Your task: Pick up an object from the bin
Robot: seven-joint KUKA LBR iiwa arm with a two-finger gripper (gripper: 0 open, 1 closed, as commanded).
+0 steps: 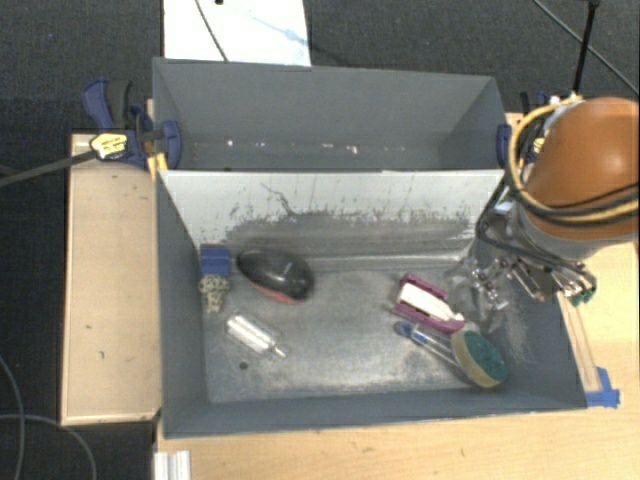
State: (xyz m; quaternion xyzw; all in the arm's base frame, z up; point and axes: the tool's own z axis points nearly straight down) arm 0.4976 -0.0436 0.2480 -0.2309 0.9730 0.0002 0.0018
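You are at the approach step. The gripper (489,296) hangs low at the 3 o'clock side of the grey metal bin (330,108), with nothing visibly held. Whether it is released or clenched, you cannot tell from here. The likeliest pick is the flat white-and-magenta pack (430,301), just beside the gripper at its 9 o'clock. A round tan-rimmed green disc (480,358) lies at its 6 o'clock and a slim blue pen (422,335) at its 8 o'clock. A black-and-red computer mouse (275,274) sits well apart, at the bin's 9 o'clock. Next you need to centre over one item and descend. No label or writing is readable.
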